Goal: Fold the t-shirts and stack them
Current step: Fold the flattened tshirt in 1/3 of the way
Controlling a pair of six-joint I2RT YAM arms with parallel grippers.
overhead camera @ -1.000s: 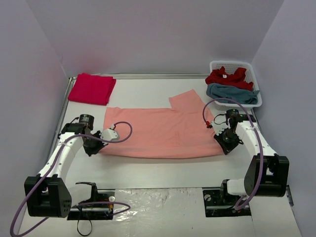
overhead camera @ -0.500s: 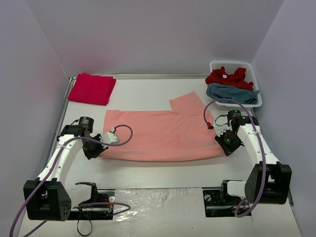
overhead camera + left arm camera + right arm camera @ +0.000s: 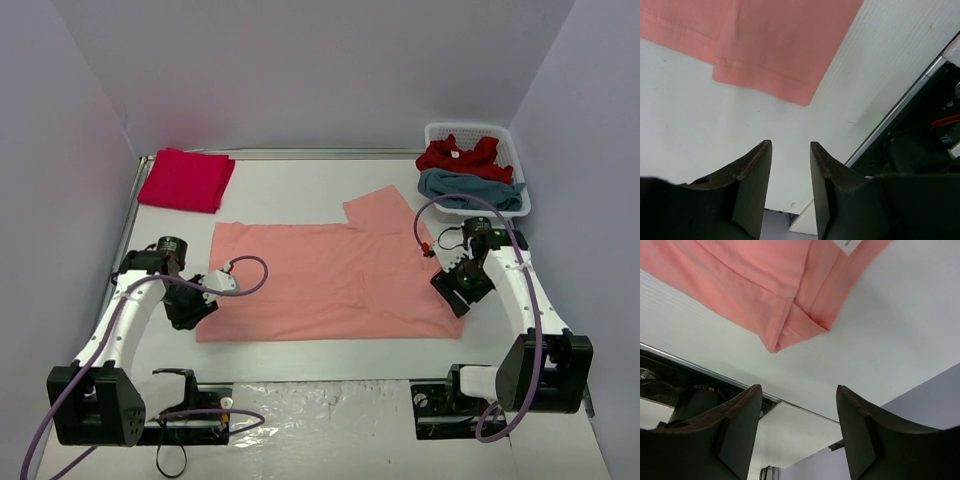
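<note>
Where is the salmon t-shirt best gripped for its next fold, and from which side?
Probably the two near corners of the salmon t-shirt, left and right, approached low from the outer sides: it lies flat, and there doubled hems end on bare table.

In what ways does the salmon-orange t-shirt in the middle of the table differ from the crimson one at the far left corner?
The salmon-orange t-shirt lies spread out wide, one sleeve sticking out at its far side; the crimson t-shirt is folded into a compact rectangle. The salmon-orange one covers far more of the table than the crimson one. The salmon-orange one lies between the two arms; the crimson one lies beyond the left arm. Both lie flat, outside the basket.
</note>
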